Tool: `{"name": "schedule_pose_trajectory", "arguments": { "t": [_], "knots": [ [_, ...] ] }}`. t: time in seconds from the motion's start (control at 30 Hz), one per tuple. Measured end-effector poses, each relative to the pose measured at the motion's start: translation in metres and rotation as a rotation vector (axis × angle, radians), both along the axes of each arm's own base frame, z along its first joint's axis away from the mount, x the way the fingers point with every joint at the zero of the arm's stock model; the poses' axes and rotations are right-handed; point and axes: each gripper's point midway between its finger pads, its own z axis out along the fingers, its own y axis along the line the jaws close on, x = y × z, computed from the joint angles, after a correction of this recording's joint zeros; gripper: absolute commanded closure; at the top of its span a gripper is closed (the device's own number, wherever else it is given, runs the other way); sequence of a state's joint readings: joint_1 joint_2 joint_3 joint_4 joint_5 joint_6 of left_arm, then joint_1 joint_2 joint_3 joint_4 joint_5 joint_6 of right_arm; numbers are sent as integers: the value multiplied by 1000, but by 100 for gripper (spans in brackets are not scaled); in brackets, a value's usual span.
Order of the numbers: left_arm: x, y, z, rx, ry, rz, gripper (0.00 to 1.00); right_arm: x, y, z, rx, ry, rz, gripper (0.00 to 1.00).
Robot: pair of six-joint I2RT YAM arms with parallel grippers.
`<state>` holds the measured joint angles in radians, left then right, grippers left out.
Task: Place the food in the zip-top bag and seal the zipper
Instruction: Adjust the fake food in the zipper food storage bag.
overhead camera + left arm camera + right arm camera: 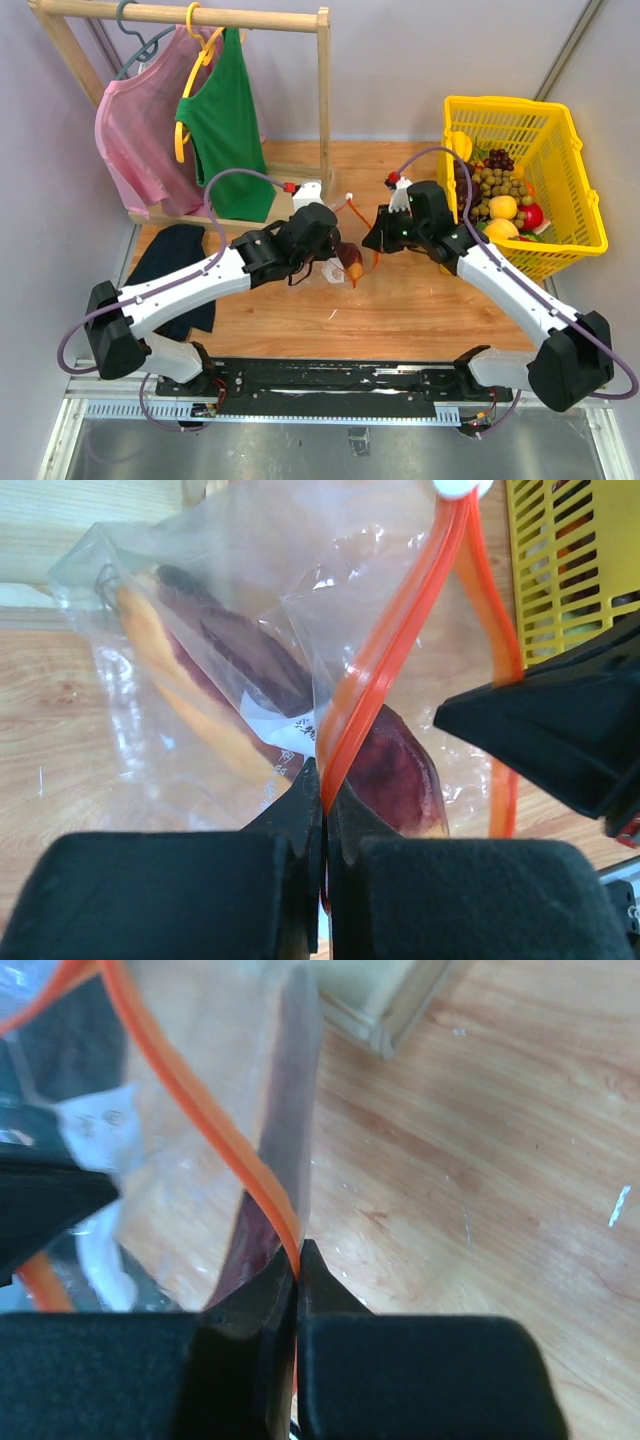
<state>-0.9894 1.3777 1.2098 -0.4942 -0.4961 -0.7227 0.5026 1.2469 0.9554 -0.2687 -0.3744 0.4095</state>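
The clear zip-top bag [345, 262] hangs between my two grippers above the wooden table. Its orange-red zipper [390, 650] runs up from my left gripper [325, 790], which is shut on it. My right gripper [297, 1255] is shut on the opposite zipper strip [205, 1125]. Inside the bag I see a dark purple piece [395, 770], a long dark purple piece [240, 645] and an orange one [175, 680], with a white label [285, 730]. More food [505, 208] lies in the yellow basket [570, 190].
A wooden clothes rack [325, 100] with a pink top [135, 130] and a green top [225, 125] stands at the back left. A dark cloth [175, 265] lies on the left. The basket also holds a grape bunch [498, 158] and tan balls [495, 185].
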Motion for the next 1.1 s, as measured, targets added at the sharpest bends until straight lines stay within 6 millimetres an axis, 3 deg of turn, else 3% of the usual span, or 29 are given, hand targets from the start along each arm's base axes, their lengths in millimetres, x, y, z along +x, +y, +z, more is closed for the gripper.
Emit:
{"name": "schedule_pose_trajectory", "arguments": {
  "t": [0.27,0.47,0.77,1.0,1.1],
  "knots": [
    [1,4,20,-48,-38,2,100,9,12,73,58,-126,30,99],
    [-2,9,36,-74,-66,-5,100,-1,26,93,41,-173,76,100],
    [-9,24,49,-65,-90,-1,100,3,20,81,-12,-173,35,99],
    [-15,36,17,55,-8,7,96,-2,23,44,-46,-102,41,99],
    [-17,40,2,121,38,18,93,-6,34,42,-40,-99,67,99]
  ]
}}
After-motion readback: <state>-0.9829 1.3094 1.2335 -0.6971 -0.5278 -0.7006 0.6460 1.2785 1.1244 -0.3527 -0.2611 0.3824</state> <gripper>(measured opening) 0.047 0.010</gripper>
